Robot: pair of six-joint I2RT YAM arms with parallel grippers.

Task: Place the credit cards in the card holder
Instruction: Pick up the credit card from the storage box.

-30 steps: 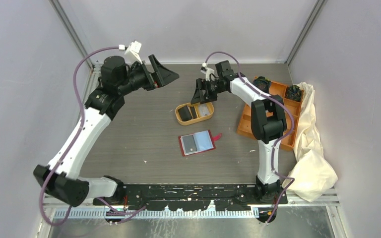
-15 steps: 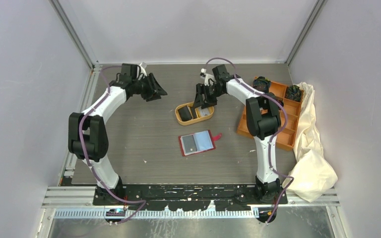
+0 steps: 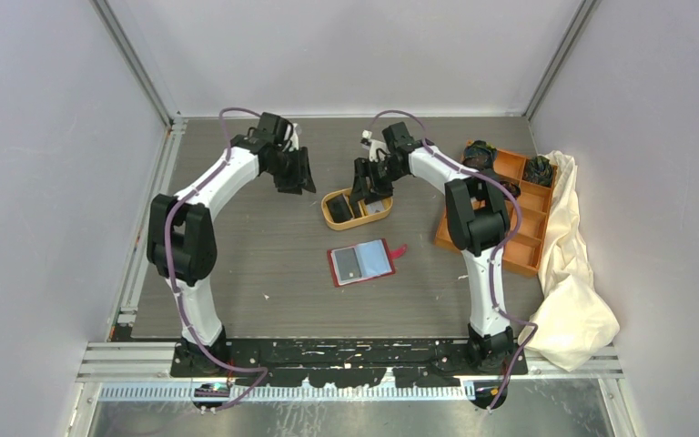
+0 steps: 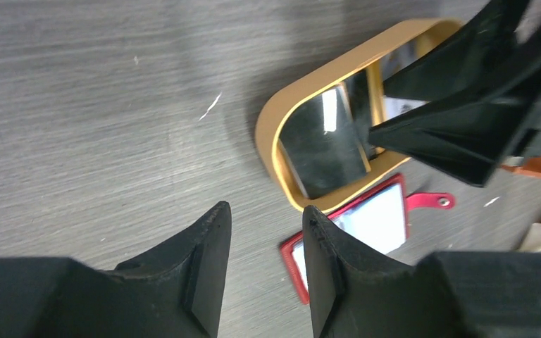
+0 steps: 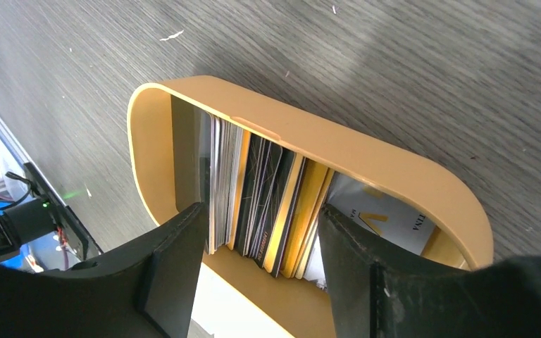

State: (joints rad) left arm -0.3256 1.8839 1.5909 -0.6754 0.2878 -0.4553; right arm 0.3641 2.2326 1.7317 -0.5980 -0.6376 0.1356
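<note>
Right pincer [image 5: 259,211]: jaws spread wide and holding nothing. It is tipped down into the orange oval tray [image 5: 366,158], one finger [image 5: 176,267] on either side of the upright cards.
Between its fingers: the credit cards [image 5: 257,179], a tight row standing on edge inside the tray. They are mostly black, with gold and pale edges showing. I cannot tell whether either finger touches them.
Just beyond its outer finger: a whitish card [image 5: 384,215] lying flat on the tray floor, partly hidden by the row.
Around it: the tray wall runs behind the row and curves round both ends.
Toward the arm bases from it: the card holder [image 3: 361,262] lies open and flat on the table [image 3: 255,255], apart from the tray. It shows a dark rectangle on its left half, pale blue-grey lining on its right half, and a red clasp tab [image 3: 398,250] sticking out to the right.
Left pincer [image 4: 264,211]: jaws parted by a narrow gap with nothing in it. It hangs over bare table just to the tray's left.
Ahead of the left pincer: the tray, the right pincer's black fingers over it, and a corner of the card holder with its tab.
Far right of both: an orange compartment box [image 3: 519,196] with black coiled bands [image 3: 481,151], and beyond it a cream cloth [image 3: 573,273].
</note>
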